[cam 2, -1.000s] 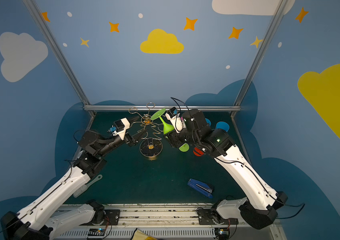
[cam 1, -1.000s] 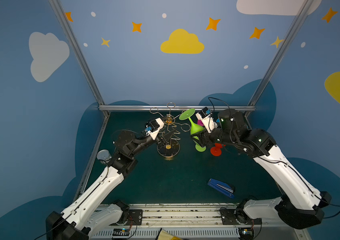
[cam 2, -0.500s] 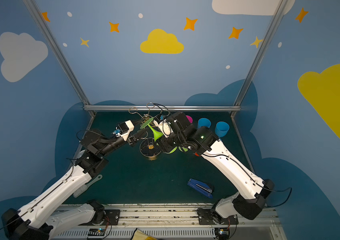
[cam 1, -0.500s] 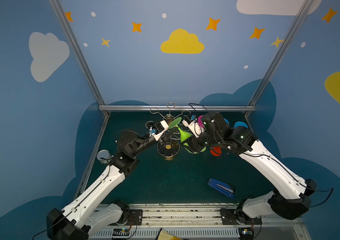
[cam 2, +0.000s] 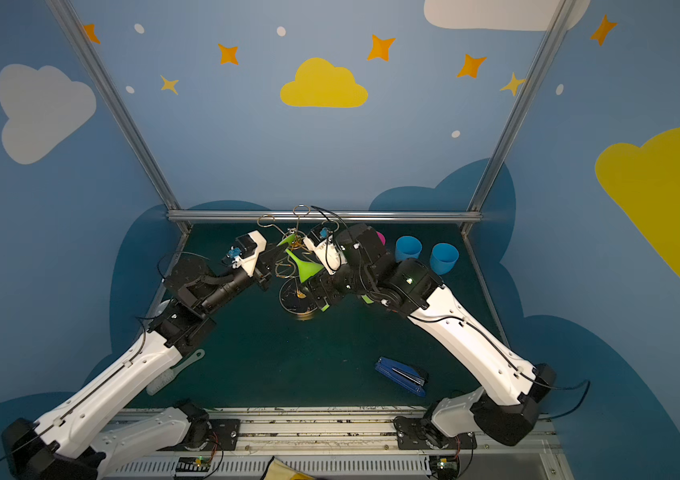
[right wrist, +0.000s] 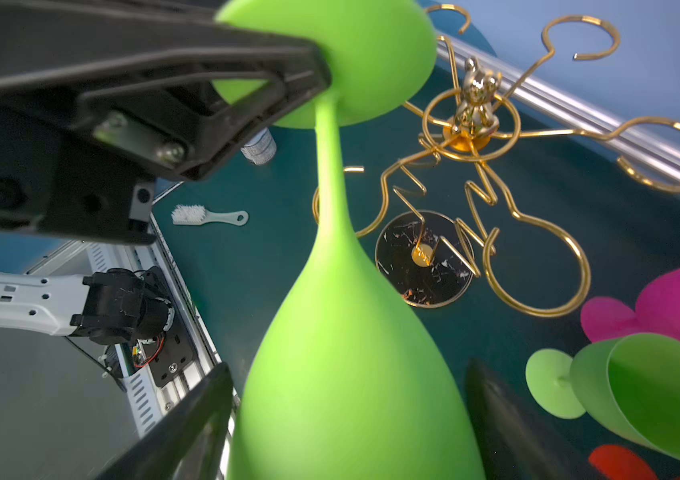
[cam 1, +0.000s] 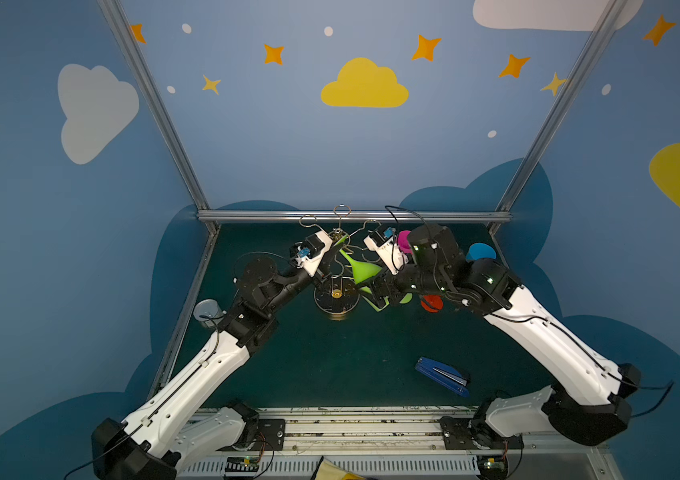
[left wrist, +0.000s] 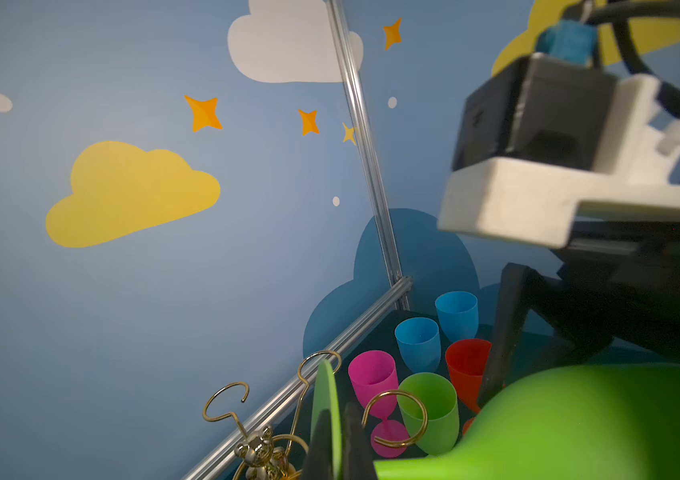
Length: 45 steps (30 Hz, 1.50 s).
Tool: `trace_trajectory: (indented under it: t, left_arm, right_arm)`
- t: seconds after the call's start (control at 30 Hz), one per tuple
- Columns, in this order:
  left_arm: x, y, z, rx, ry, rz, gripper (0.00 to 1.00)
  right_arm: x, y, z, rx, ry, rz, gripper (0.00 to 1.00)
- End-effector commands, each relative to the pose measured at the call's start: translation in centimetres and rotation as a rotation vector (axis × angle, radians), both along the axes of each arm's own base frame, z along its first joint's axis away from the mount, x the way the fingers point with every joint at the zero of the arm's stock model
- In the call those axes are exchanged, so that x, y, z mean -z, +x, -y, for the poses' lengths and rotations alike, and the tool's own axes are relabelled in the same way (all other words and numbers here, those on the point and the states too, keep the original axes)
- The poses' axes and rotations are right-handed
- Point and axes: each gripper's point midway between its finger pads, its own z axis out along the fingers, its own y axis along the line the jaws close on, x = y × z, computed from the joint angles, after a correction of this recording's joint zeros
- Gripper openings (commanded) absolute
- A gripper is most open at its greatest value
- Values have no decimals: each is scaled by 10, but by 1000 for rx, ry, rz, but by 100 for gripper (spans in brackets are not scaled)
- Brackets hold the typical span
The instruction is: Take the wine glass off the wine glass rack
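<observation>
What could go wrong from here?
1. The left gripper pinches only the thin foot of the green wine glass, while the right gripper stands open around the bowl: the glass may pivot or slip.
2. The stem crosses a loop of the wine glass rack in the right wrist view; pulling away could snag it.

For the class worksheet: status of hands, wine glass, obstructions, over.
Left hand shut on foot of green wine glass. Right hand open, straddling its bowl. Wine glass rack close beside stem.

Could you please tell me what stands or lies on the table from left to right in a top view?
From the left: white brush → wine glass rack → blue stapler → rightmost blue glass. The green wine glass overlaps the rack, so it is left out.
</observation>
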Motion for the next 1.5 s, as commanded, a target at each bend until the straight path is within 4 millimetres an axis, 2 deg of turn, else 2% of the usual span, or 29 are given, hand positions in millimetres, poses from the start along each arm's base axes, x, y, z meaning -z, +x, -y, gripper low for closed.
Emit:
trace_trajectory:
  t: [0.0,0.23,0.3,0.4,0.53,0.67,0.77,0.83,0.87,1.0,1.1,1.17,1.2,1.23,1.3,1.33,1.37,1.47]
  left_arm:
    - [-13,4,-27,-111,-152,-99,4]
    - [1,10,-45,-87,-347,-326,4]
    - [3,9,-45,-45,-379,-359,4]
    - [6,8,-42,-10,-401,-377,4]
    - [5,8,-40,11,-416,-383,4]
    - [6,5,-34,54,-410,-399,4]
    - [6,3,-32,69,-411,-400,4]
    - [8,3,-32,68,-409,-405,4]
    - [10,4,-32,67,-406,-409,4]
    - [10,5,-32,60,-400,-403,4]
    - [10,6,-35,46,-394,-392,4]
    - [10,6,-38,31,-387,-382,5]
    - [10,7,-40,15,-385,-378,13]
    - [11,9,-46,-17,-392,-375,28]
    - [9,12,-62,-95,-431,-363,73]
    - [7,13,-70,-124,-449,-355,90]
    - [4,12,-81,-160,-475,-340,99]
    - [1,9,-115,-278,-537,-288,99]
  right_arm:
    - [-37,-3,10,-9,161,91,88]
    - [-74,-12,57,26,362,162,89]
    - [-76,-11,73,74,373,193,89]
    - [-68,-5,87,150,349,206,88]
    - [-63,2,84,164,348,184,87]
    - [-64,10,67,136,385,157,83]
    - [-57,24,55,140,374,125,78]
    - [-56,28,46,125,373,103,69]
    - [-56,29,41,113,377,91,62]
    - [-53,26,24,70,362,64,27]
    - [-56,23,25,79,358,70,4]
    - [-60,22,31,96,365,82,0]
    - [-62,21,36,112,367,97,0]
    - [-64,21,41,127,363,111,0]
    - [-66,18,56,172,328,146,0]
    - [-67,17,65,193,309,166,0]
    - [-67,14,74,211,285,182,0]
    - [-64,2,100,254,210,205,0]
